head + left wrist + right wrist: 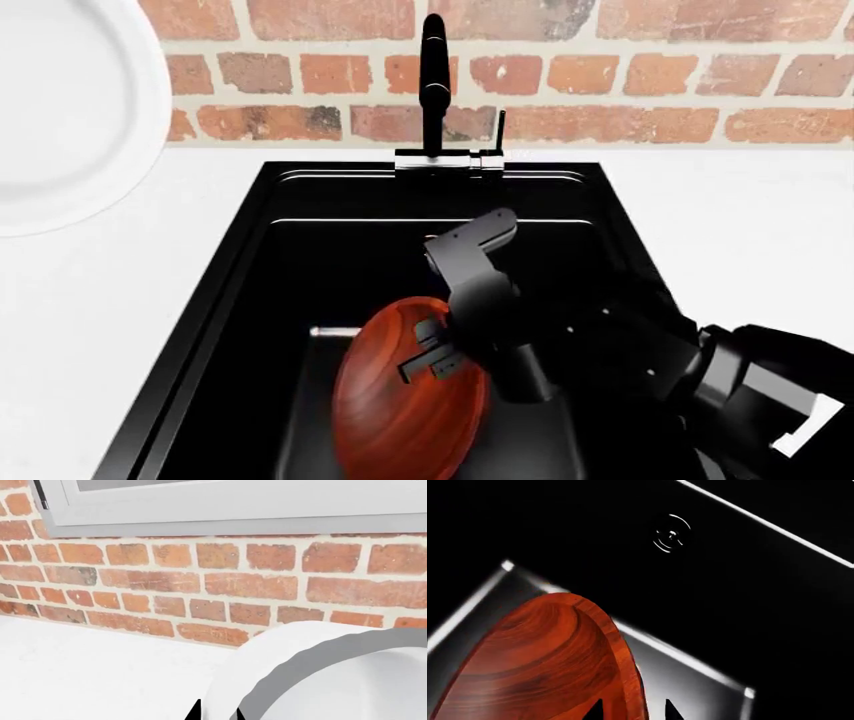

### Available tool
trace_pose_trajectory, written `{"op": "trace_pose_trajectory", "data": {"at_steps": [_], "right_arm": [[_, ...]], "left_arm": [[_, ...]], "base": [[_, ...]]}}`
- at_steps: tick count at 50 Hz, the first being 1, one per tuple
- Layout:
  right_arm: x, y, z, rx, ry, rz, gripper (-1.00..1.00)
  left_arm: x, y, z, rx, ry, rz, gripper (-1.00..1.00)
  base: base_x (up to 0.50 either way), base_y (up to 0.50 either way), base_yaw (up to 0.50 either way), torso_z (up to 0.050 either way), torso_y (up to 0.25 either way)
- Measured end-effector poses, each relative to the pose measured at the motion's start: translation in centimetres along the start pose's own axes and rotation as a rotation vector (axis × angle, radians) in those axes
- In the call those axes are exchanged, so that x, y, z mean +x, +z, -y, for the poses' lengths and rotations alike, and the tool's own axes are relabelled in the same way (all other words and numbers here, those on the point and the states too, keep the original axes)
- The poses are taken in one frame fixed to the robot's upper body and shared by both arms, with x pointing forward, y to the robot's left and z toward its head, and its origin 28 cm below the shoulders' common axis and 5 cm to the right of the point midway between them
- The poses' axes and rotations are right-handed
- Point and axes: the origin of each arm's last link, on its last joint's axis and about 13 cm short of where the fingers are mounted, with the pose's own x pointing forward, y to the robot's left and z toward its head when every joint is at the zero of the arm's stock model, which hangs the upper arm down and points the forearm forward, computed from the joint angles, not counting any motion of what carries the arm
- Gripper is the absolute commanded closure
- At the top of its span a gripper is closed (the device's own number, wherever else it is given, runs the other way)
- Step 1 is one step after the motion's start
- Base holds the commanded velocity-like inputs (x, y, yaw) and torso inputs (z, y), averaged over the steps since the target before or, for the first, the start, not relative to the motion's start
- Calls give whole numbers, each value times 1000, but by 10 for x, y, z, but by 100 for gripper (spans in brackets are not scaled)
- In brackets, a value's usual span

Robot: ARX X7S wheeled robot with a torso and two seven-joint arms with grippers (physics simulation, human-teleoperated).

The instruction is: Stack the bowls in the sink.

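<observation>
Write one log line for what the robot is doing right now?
right gripper: shut on brown bowl, tilted over sink | left gripper: holds white bowl above counter | stack: not yet

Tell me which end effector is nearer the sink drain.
Right. The right end effector is down inside the sink, clamped on the wooden bowl's rim, with the drain close ahead. The left end effector holds the white bowl over the counter, outside the basin.

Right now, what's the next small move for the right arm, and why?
Probably lower and level the wooden bowl onto the sink floor before releasing. The right gripper pinches its rim, and the bowl hangs steeply tilted inside the basin. The white bowl is held up over the counter at the left gripper, so a flat base has to come first.
</observation>
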Motion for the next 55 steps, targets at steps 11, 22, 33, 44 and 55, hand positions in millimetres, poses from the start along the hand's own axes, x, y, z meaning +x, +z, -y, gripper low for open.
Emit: {"op": "trace_pose_trajectory", "data": {"at_steps": [11,22,33,44,55], "right_arm": [[0,2,1,-17,-21,3,-100],[-6,7,4,-33,-47,24,-100],[-23,17,11,-47,-81,73,-100],[-51,28,18,-66,-118,131,-100],[-82,36,30,-73,-167,189,-100]], "left_arm": [[0,0,0,0,-1,-1,100],[0,-1,0,1,-1,-2,100],[0,-1,-1,0,-1,-3,100],[-1,0,-1,1,-3,-3,100],[0,0,1,4,-10,-6,100]], "base": [[0,0,0,0,1],[0,0,0,1,1],[0,0,0,0,1],[0,0,0,0,1],[0,0,0,1,1]]}}
